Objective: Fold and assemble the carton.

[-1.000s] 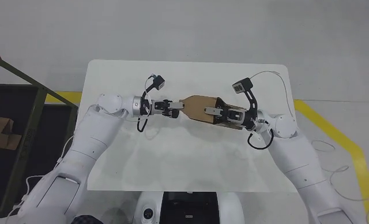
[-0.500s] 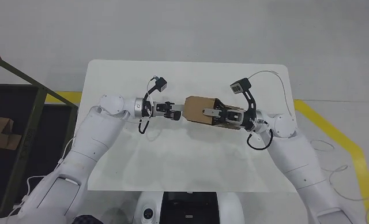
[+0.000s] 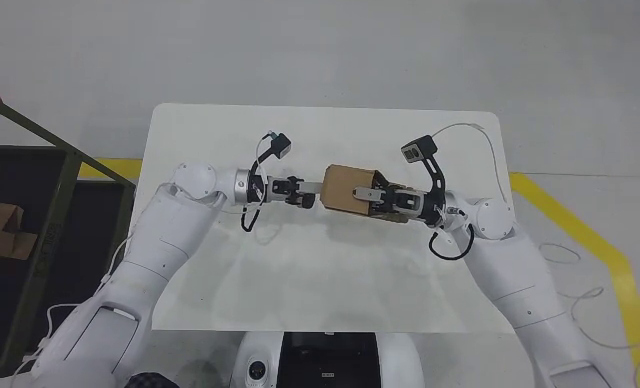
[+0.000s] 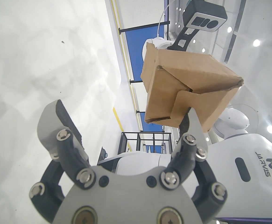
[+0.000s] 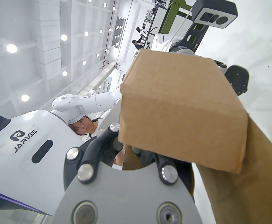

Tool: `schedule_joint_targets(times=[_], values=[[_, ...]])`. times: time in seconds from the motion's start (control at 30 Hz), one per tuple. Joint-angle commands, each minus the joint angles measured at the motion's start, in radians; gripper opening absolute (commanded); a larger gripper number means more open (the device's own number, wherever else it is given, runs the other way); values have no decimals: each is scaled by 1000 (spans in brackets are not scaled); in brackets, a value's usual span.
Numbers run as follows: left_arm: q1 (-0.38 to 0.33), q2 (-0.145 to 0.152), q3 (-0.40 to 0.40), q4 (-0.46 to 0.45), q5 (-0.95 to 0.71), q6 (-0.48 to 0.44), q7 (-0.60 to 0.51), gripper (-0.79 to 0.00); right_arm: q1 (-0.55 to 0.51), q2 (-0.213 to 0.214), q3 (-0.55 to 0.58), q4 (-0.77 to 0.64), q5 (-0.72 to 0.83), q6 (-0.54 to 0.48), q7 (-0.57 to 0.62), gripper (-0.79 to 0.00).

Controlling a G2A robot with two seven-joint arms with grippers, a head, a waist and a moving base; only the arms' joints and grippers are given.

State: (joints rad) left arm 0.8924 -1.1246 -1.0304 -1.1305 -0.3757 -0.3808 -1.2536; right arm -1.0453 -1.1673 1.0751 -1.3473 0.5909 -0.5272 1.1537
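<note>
I see my right hand point(image 3: 375, 196) clamped on the carton point(image 3: 345, 186), carton held over the middle of the counter point(image 3: 220, 278), my left hand point(image 3: 305, 196) spread wide just beside its folded end

- The carton point(image 5: 182, 115) hides the right claw's point(image 5: 136, 151) tips in its wrist view.
- The carton's loose flap point(image 5: 243, 176) runs off that picture's edge.
- Whether the left claw point(image 4: 123, 113) touches the carton cannot be told.
</note>
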Motion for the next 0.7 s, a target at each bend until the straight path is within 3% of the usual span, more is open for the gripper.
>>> schedule_joint_targets(times=[0.0, 0.67], values=[[2, 1, 0, -6, 2, 0, -1, 0, -1, 0, -1, 0, 1, 0, 2, -785], [-1, 0, 21, -50, 11, 2, -13, 0, -2, -5, -10, 11, 7, 3, 11, -785]])
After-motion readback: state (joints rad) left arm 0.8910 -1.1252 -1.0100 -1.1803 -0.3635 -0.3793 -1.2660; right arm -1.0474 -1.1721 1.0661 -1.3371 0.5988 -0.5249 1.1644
